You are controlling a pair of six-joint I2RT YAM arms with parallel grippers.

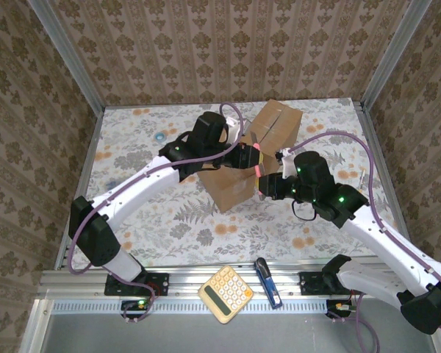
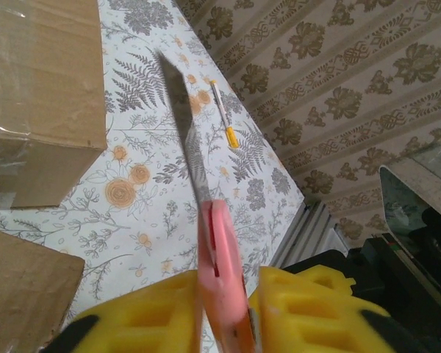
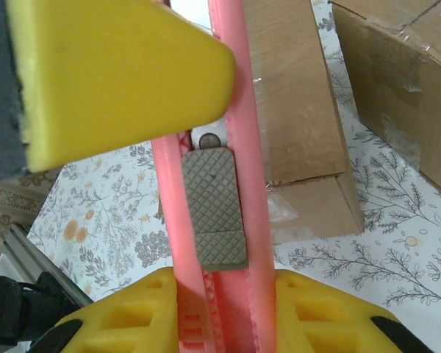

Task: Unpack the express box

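While end effectors [image 2: 228,298] [image 3: 224,294] pinch cutter [image 1: 258,163], box [image 1: 231,187] alongside

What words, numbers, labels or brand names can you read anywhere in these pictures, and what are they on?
No text can be read.
Calculator: key markings too small to read.
Near cardboard box: plain brown, no label seen.
Far cardboard box: plain brown with clear tape, no label seen.
Pink utility knife: no print seen on handle or slider.
Blue object: too small to tell.

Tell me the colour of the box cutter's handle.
The handle is pink, clearest in the right wrist view.
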